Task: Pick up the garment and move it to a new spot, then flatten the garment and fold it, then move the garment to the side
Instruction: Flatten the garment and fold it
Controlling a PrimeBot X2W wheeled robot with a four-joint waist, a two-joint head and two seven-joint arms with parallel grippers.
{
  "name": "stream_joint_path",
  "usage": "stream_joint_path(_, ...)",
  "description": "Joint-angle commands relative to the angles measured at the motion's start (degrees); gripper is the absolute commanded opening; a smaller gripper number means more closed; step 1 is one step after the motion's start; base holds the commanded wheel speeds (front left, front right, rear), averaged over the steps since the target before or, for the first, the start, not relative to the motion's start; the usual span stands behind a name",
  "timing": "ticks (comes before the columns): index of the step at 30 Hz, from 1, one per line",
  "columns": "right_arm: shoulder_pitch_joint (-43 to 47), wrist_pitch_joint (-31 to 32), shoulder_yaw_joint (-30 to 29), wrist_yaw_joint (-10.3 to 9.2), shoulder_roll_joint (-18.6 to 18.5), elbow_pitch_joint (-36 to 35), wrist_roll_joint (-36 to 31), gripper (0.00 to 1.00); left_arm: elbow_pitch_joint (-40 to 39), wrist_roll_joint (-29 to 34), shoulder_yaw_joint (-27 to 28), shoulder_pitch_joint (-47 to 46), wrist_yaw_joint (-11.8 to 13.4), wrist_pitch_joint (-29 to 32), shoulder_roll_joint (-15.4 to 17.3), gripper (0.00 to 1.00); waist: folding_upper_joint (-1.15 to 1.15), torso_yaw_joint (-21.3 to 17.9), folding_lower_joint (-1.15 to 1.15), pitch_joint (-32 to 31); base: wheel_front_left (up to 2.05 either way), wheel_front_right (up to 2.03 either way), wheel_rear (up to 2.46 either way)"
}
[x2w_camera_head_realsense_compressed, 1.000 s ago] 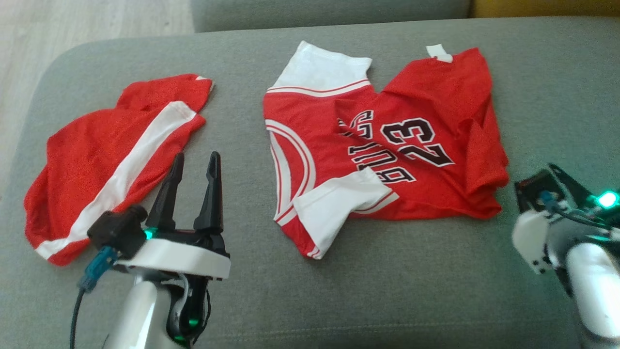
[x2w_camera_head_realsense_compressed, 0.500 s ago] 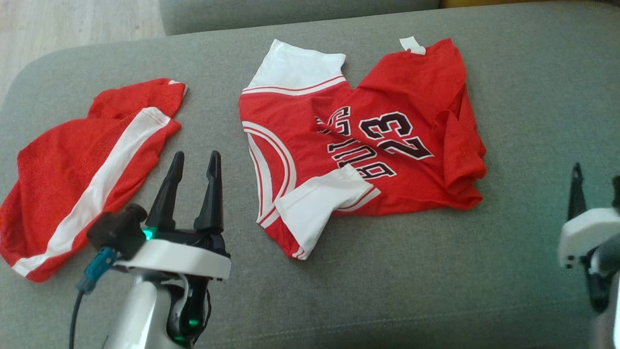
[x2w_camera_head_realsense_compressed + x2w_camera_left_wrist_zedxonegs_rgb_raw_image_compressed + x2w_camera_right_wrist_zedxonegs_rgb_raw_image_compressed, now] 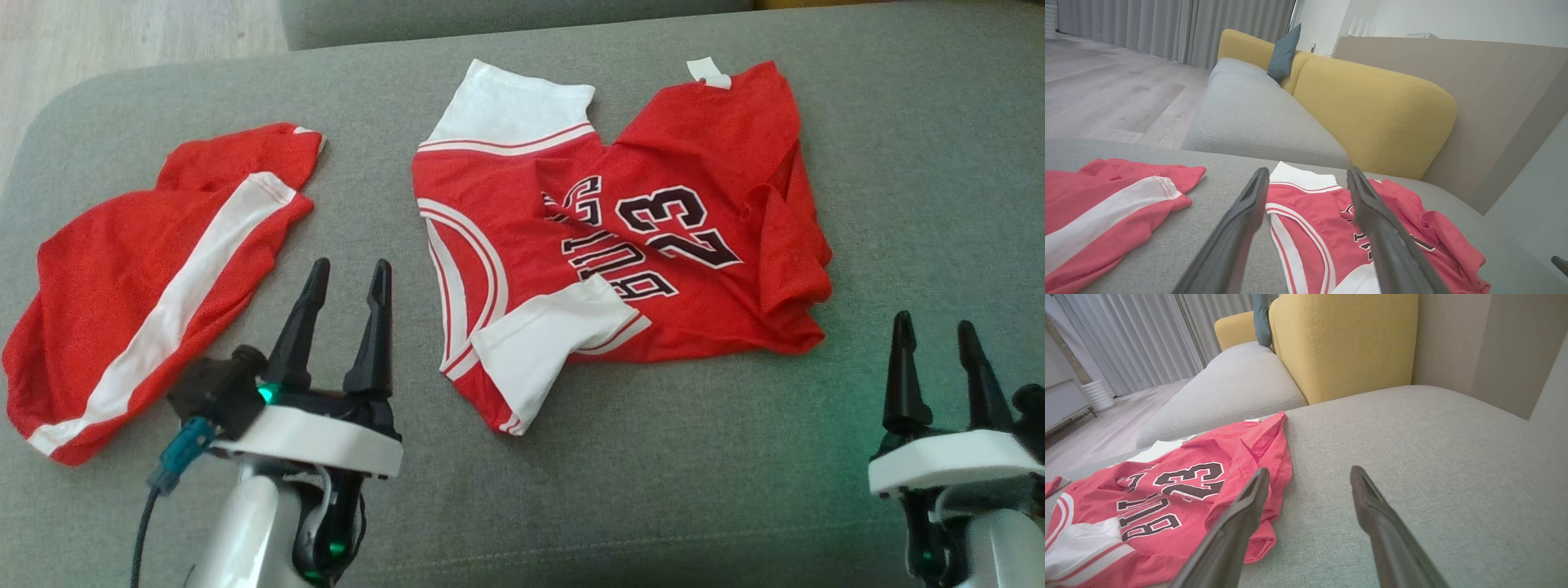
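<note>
Crumpled red 23 jersey [image 3: 620, 237] lies mid sofa cushion [image 3: 653, 490], with red shorts [image 3: 155, 278] apart on the left. Both released, empty: left gripper [image 3: 351, 265] hovers between shorts and jersey, right gripper [image 3: 933, 320] near the jersey's right corner.

matt mesh-cloth jersey [image 3: 620, 245], woven cushion [image 3: 653, 490]

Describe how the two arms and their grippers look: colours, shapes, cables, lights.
Both arms are glossy, pale silver-white tubes, each ending in a white wrist plate. The left gripper and right gripper each carry two long, dark, tapering jaws. Beside the left wrist sits a black camera with a teal connector and a dark cable. Small green lights glow on both wrists.
</note>
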Motion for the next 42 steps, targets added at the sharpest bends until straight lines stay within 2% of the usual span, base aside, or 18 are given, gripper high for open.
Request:
stream_joint_path(1,-1.71,-1.44,1.86,0.37,-0.58,-1.38,1.05,1.00,-1.44,0.46,1.47,-2.05,-0.38,-0.45,0.44,1.00,0.00,0.10,0.00,0.09,0.00,0.00,0.00)
stream_joint_path(5,-3.17,-2.72,1.92,0.37,-0.58,0.02,2.69,1.00,0.00,0.40,-0.47,-2.08,-1.05,-0.45,0.44,1.00,0.00,0.24,0.00,0.44,0.00,0.00,0.00)
stream_joint_path(8,-4.02,-3.08,1.67,0.37,-0.57,0.40,2.23,1.00,3.04,0.32,-4.02,-2.56,-2.08,-0.45,0.44,1.00,0.00,0.28,0.00,0.93,0.00,0.00,0.00)
stream_joint_path(16,-5.21,-3.76,1.34,0.37,-0.57,1.36,1.26,1.00,15.54,0.13,-13.17,-6.77,-3.42,1.98,0.44,1.00,0.00,-0.61,0.00,2.92,0.00,0.00,0.00)
stream_joint_path(24,-5.76,-4.56,1.02,0.37,-0.57,1.85,1.09,1.00,22.56,-0.99,-13.60,-10.08,-1.33,2.86,0.44,1.00,0.00,-1.59,0.00,4.34,0.00,0.00,0.00)
stream_joint_path(36,-6.32,-5.11,0.42,0.37,-0.57,3.01,0.07,1.00,24.76,-4.14,-16.38,-12.09,-2.72,1.42,0.44,1.00,0.00,-2.14,0.00,4.73,0.00,0.00,0.00)
stream_joint_path(42,-6.79,-5.21,0.60,0.37,-0.57,3.14,-0.34,1.00,26.26,-4.90,-16.72,-13.29,-2.28,0.98,0.44,1.00,0.00,-2.54,0.00,5.03,0.00,0.00,0.00)
